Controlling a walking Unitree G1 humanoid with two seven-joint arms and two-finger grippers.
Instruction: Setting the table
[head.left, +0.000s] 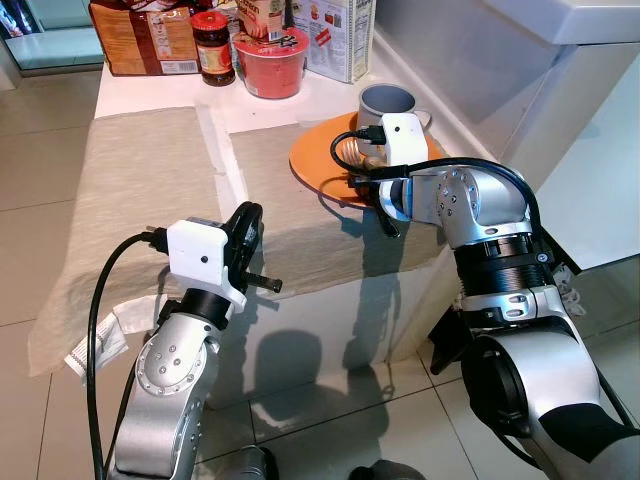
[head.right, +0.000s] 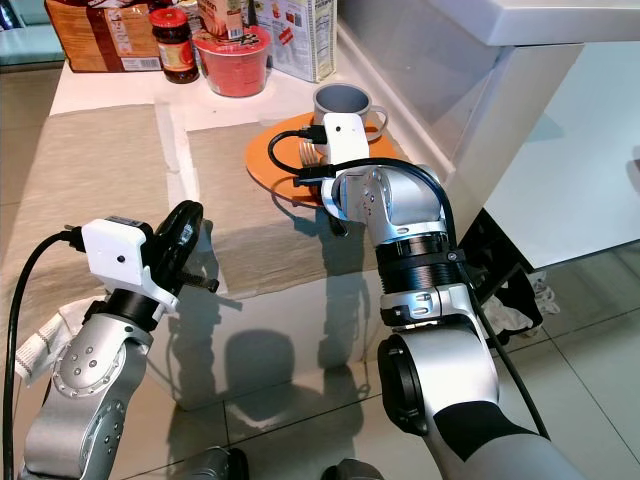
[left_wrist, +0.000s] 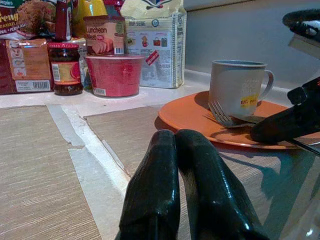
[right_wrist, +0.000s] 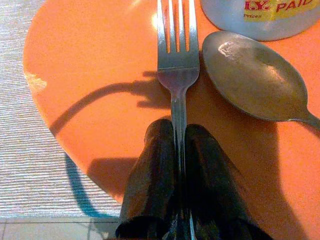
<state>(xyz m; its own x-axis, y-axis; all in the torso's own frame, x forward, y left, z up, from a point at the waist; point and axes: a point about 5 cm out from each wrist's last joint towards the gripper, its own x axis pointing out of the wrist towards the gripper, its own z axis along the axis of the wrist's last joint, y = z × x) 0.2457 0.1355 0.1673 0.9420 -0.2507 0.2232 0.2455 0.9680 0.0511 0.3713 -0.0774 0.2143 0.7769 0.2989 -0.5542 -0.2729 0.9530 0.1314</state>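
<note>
A white counter (head.left: 150, 95) stands on a floor of large pale glossy tiles (head.left: 300, 400) with thin grout lines. Along the counter's right edge rises a grey wall (left_wrist: 240, 30); to the counter's right stands a white slanted ledge (head.left: 600, 20). Bright light throws sharp shadows down the counter's front onto the tiles

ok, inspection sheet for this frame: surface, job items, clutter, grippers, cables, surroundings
Surface: white table with two beige placemats.
Job's things: orange plate on the right mat, holding grey mug, fork and spoon.
Clutter: jar, red bowl, luncheon meat tin, food packets at the far edge.
Grippers: right gripper shut on fork handle; left gripper shut, idle.
Cables: black leads on both wrist cameras.
Surroundings: tiled floor, white counter.
</note>
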